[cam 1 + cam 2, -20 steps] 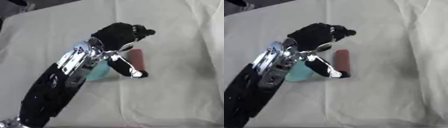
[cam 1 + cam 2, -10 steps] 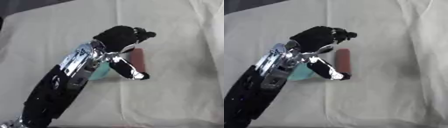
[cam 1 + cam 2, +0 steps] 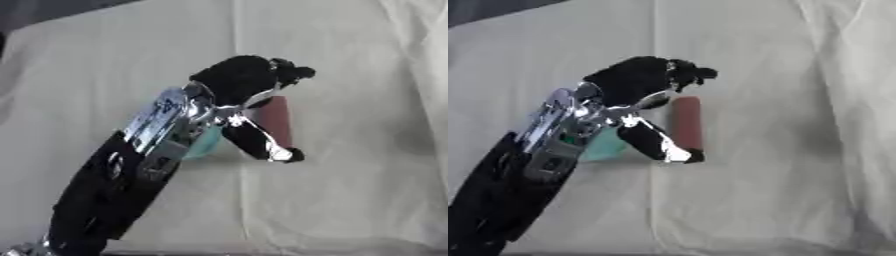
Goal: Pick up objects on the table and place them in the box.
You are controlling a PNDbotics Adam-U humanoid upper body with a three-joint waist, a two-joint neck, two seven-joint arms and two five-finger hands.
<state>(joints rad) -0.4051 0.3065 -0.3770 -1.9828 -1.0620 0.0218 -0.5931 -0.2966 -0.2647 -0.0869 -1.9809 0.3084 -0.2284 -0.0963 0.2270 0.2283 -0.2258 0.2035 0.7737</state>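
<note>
A dark red cylinder-like piece [image 3: 686, 122] lies lengthwise on the white cloth. A teal object [image 3: 605, 145] sits just left of it, mostly hidden under my left arm. My left hand [image 3: 241, 80] hovers over the red piece. Its fingers bend down past the far end. The thumb [image 3: 254, 140] stretches along the left side, with its tip by the near end. The hand spans the piece without closing on it. I cannot tell whether it touches. No box shows in either view, and my right hand is out of sight.
A wrinkled white cloth [image 3: 367, 190] covers the table, with folds running along the right side. The table's far edge and a dark background [image 3: 492, 10] show at the upper left. My left forearm [image 3: 114, 190] crosses the lower left.
The camera has barely moved, with the dark far edge still in view. My left hand stays over the red piece in much the same pose.
</note>
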